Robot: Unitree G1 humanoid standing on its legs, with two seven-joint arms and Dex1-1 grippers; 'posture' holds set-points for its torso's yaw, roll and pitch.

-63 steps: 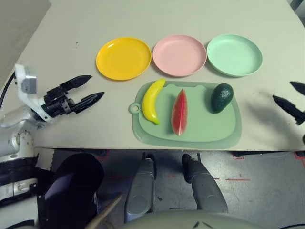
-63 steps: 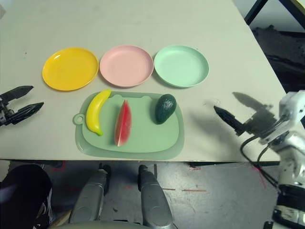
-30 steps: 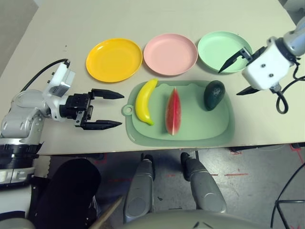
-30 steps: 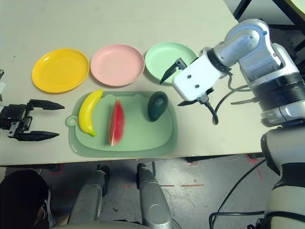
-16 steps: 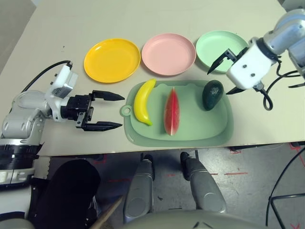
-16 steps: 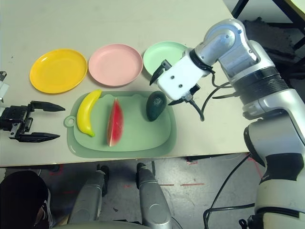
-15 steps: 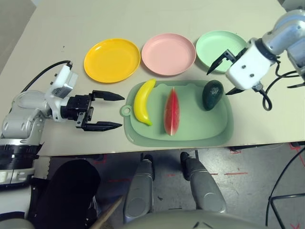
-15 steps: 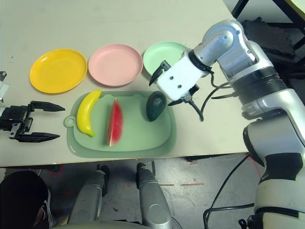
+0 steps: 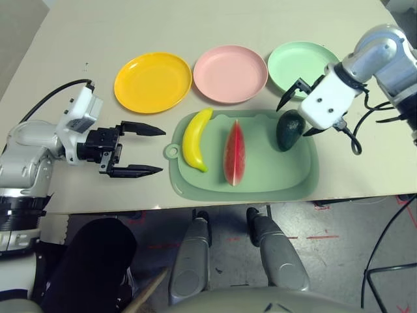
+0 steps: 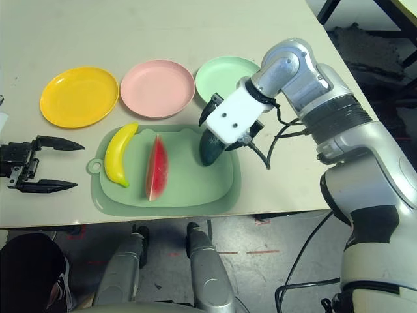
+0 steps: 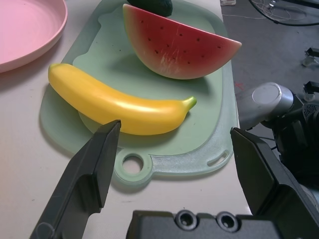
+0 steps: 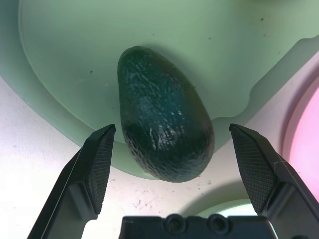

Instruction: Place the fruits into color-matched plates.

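Note:
On the pale-green cutting board [image 9: 273, 177] lie a yellow banana [image 9: 195, 130], a red watermelon wedge [image 9: 233, 152] and a dark green avocado [image 9: 288, 130]. Behind the board stand the yellow plate [image 9: 152, 81], the pink plate [image 9: 230, 73] and the mint green plate [image 9: 303, 60], all bare. My right gripper [image 9: 292, 121] is open just over the avocado [image 12: 164, 134], a finger on either side and neither touching it. My left gripper [image 9: 161, 150] is open above the table left of the board, pointing at the banana [image 11: 119, 107].
The board's handle hole [image 9: 172, 151] faces my left gripper. Bare table stretches left of the yellow plate and behind all three plates. The table's front edge runs close under the board, and its right edge is near my right arm.
My right gripper has moved left from beside the mint green plate to straddle the avocado. The left gripper has moved and turned. No fruit has shifted.

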